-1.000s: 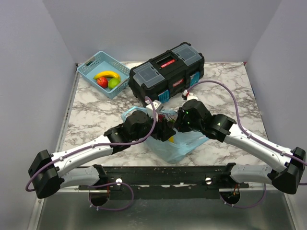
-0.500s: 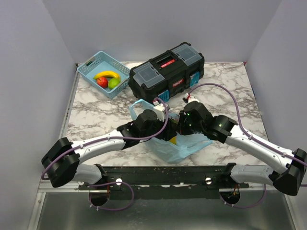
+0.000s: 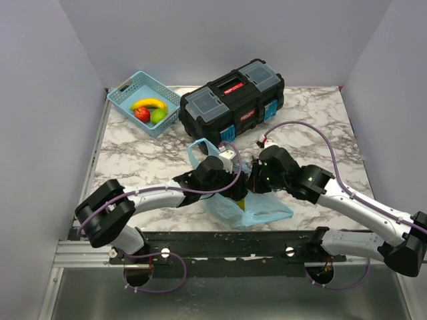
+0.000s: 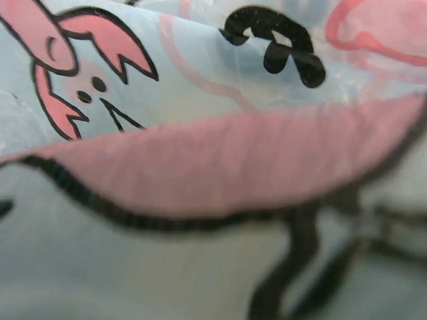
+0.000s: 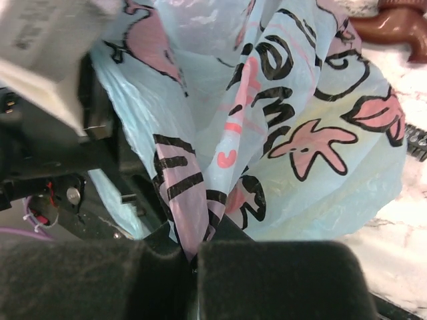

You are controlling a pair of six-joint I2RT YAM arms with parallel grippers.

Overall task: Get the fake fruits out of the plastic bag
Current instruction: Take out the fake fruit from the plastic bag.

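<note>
Step in hand: fruit retrieval. My right gripper [image 5: 193, 257] is clamped on a fold of the bag [image 5: 300, 153], which lies mid-tabletop [image 3: 133, 157] just before the toolbox [image 3: 230, 100]. My left gripper [image 3: 235, 192] is sunk in the bag mouth, and I cannot tell whether it is apart or together.

Method: hold the fold high and taut, then close on fruit alone, never film.

Count:
- bag: 1
- toolbox: 1
- basket [image 3: 123, 90]: 1, holding 3 fruits [image 3: 148, 110]
- yellow fruit [image 3: 241, 200] showing in the bag: 1, others hidden
</note>
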